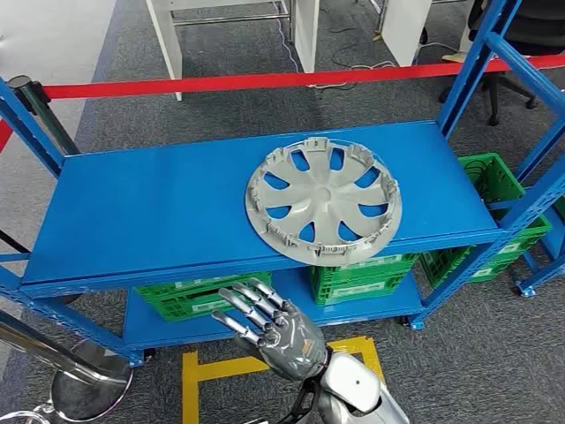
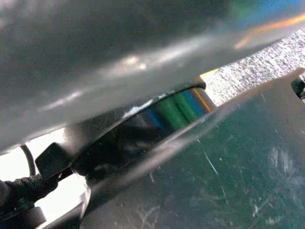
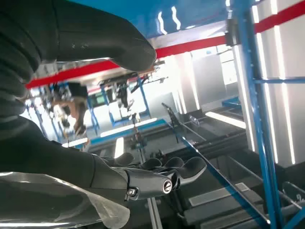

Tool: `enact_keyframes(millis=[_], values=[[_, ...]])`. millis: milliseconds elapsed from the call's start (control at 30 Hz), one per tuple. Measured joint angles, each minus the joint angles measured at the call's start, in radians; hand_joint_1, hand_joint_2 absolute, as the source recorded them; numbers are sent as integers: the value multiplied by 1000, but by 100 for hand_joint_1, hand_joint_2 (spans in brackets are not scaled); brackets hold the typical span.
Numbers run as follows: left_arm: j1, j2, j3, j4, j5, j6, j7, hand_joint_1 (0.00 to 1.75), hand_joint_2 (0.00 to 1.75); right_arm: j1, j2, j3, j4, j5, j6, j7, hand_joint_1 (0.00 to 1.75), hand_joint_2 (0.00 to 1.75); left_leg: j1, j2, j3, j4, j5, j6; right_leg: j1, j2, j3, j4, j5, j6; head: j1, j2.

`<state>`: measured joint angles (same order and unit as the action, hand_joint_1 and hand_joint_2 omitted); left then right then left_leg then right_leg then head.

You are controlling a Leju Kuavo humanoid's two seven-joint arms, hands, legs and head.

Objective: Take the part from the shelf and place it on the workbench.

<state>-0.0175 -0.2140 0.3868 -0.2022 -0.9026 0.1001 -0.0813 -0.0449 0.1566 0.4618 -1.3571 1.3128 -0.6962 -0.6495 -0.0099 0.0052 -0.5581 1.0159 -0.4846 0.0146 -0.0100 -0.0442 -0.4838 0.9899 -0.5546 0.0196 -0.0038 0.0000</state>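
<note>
Beyond the right hand's point(image 1: 283, 329) spread fingers point(image 1: 250, 305), seemingly untouched: hubcap point(image 1: 324, 203).

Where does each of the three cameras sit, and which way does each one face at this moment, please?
Head view: high on the body, looking forward and down at the grey wheel cover on the blue shelf; the right hand rises below it, fingers spread.
Left wrist view: at the left wrist; blurred dark surfaces up close, nothing identifiable.
Right wrist view: behind the right hand, turned, facing blue racking.
Shared: head and right wrist views both show the right hand and the red barrier tape.
</note>
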Motion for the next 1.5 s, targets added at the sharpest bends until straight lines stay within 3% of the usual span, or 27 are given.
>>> enact_keyframes(millis=[67,267,533,700,1000,1500], values=[[-1,0,-4,0,-3,-2,0,0,0,-15,0,-3,10,26,0,40,0,175,0,0,0,0,0,0,0,0,0,0,0,0,0,0],[-5,0,-24,0,-19,-16,-13,0,0,-130,-9,17,114,141,0,303,0,175,0,0,0,0,0,0,0,0,0,0,1,1,0,0],[-5,0,-40,0,-20,-17,-24,0,0,-187,-23,47,191,164,0,354,0,175,0,0,0,0,0,0,0,0,0,0,1,1,0,0],[-5,1,-43,0,-21,-17,-27,0,0,-234,-44,86,250,170,0,455,0,175,0,0,0,0,0,0,0,0,-1,0,1,1,0,0],[-3,6,-45,0,-16,-17,-36,0,0,-267,-86,102,312,140,0,482,0,175,0,0,0,1,0,0,0,0,-1,0,1,1,0,0],[3,8,-44,0,13,0,-56,0,0,-234,-174,57,290,126,-1,494,0,175,-1,0,0,1,0,0,-1,0,-1,0,1,1,0,0]])
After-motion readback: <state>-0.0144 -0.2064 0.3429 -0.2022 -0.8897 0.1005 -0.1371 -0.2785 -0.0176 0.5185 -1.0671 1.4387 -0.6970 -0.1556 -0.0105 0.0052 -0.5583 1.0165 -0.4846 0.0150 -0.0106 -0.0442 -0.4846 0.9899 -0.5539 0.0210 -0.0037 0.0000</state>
